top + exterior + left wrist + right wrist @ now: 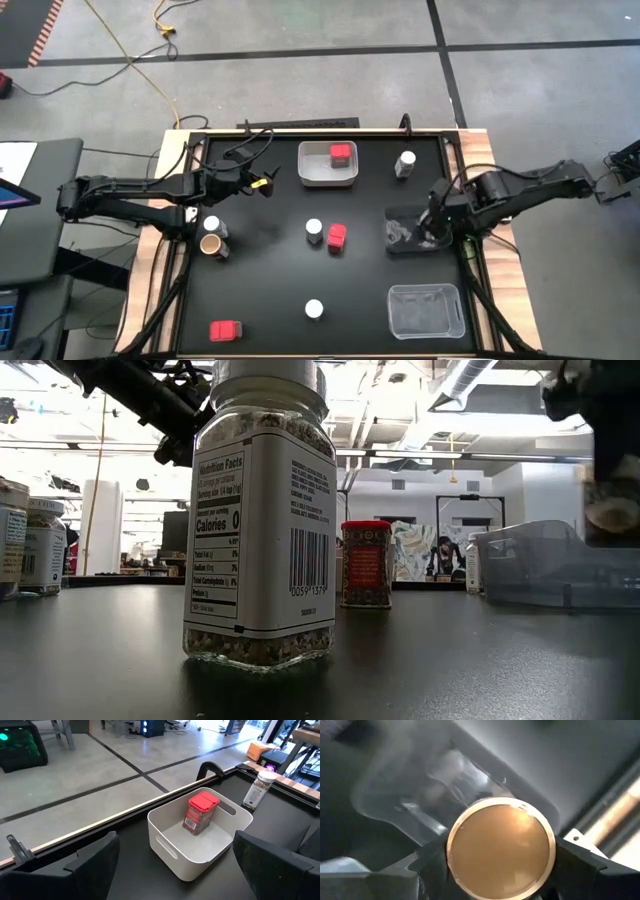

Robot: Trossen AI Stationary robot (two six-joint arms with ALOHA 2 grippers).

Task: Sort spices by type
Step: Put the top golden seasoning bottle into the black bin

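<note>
One red blocky box (201,813) stands inside the smooth white rectangular bin (170,852); left gripper (175,865) fingers spread, right gripper (500,865) pinching a round gold-lidded jar (500,851)

Four cameras on my rig: one overhead, one at counter level, one on each wrist.

My high view looks straight down on the whole counter (270,280); my low view sits on its surface, facing level into the room, very near a white-lidded jar (262,510). My left wrist view looks forward over the white bin (200,845) holding a red box (200,813), both also seen from above. My right wrist view presses close on a brown-lidded jar (500,847).
</note>
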